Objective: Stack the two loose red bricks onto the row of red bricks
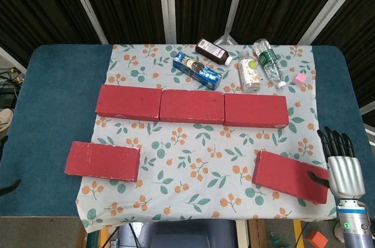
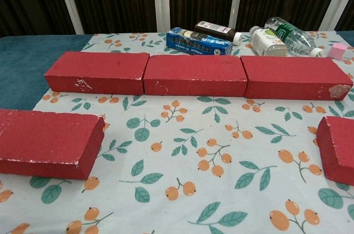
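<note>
Three bricks form one row on the floral cloth. Right hand holds nothing, fingers straight and apart, thumb above the right loose brick. Left loose brick lies apart.

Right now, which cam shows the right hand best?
Head view. The right hand shows whole at the lower right, fingers extended, thumb above the right loose brick. The chest view shows none of the hand, only that brick's left end at the frame edge.
</note>
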Controlling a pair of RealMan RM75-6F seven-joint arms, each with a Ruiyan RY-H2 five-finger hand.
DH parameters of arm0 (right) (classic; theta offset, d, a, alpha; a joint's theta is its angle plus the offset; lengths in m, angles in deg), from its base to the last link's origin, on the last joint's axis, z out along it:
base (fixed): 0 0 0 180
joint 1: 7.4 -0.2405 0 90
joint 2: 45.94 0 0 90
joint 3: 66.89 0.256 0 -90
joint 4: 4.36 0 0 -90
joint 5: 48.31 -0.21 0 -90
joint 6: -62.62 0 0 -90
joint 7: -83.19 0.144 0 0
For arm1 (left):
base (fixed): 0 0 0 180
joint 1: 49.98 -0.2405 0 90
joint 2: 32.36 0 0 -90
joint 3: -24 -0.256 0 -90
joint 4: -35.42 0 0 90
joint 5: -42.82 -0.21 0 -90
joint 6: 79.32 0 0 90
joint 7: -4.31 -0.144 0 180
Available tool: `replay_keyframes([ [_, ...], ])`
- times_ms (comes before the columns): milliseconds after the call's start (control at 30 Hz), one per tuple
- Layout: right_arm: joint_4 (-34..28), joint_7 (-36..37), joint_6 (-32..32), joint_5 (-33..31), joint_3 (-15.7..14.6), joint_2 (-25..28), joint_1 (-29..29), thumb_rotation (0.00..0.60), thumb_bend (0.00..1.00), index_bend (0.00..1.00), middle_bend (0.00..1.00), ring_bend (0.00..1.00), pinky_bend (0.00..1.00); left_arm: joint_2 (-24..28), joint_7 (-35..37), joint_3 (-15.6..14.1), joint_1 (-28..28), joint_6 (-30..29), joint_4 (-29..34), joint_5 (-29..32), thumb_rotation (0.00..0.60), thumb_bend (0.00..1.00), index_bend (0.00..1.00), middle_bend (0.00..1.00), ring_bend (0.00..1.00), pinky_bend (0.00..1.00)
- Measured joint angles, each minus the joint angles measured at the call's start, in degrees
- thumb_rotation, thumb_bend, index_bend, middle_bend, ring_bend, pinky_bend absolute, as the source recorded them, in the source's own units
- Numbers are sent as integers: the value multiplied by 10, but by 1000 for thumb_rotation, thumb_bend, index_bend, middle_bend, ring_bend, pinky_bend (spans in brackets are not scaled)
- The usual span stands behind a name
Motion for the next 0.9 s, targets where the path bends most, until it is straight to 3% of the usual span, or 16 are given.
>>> replay_keyframes([
  [433, -6, 2, 4, -4, 0, 2, 0, 600, 0, 0, 0, 0, 0, 1, 4, 1, -3, -7, 0, -2, 600, 0, 51, 0, 0, 220],
  [900, -72, -12, 37, -30, -16, 29, 6, 600, 0, 0, 0, 0, 0, 6, 8, -3, -3, -1, 3, -3, 600, 0, 47, 0, 0, 220],
])
